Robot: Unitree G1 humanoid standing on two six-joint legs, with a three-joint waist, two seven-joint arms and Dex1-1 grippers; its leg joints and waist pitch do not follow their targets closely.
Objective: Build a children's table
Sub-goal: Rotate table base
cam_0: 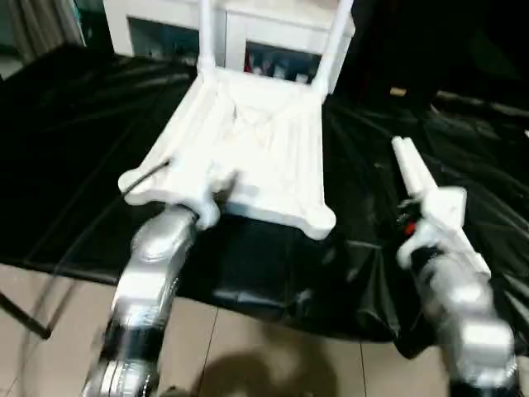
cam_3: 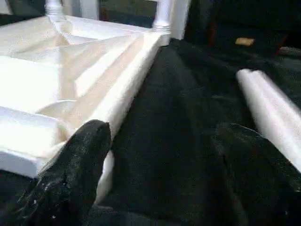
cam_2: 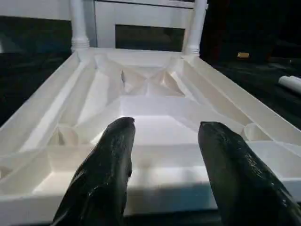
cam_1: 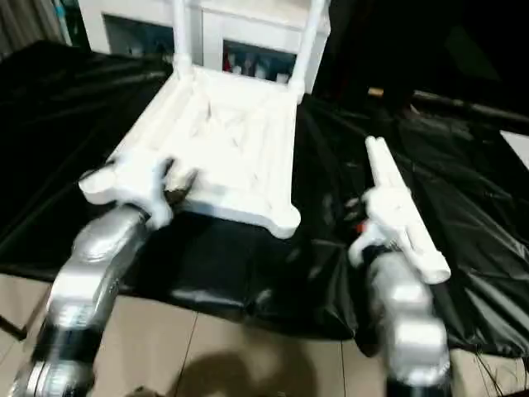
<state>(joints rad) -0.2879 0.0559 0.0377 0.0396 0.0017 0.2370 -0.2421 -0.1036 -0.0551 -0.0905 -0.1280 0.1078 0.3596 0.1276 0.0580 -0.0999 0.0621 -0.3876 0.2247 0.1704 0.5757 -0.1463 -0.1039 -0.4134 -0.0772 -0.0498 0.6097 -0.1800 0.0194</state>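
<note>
Tabletop (cam_0: 248, 149) lies upside down on black sheet (cam_0: 74, 141), two legs (cam_0: 206, 37) fitted at far corners; two spare legs (cam_1: 388, 194) beside right gripper (cam_3: 160, 155). Both grippers' fingers open, empty; left gripper (cam_2: 164, 155) at near edge. Risk: rushed reach nudges top or rolls spare legs away.

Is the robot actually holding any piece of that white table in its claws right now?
No. Both claws are open and hold nothing: the left claw hangs over the table top, the right claw over the black sheet beside two loose legs.
</note>
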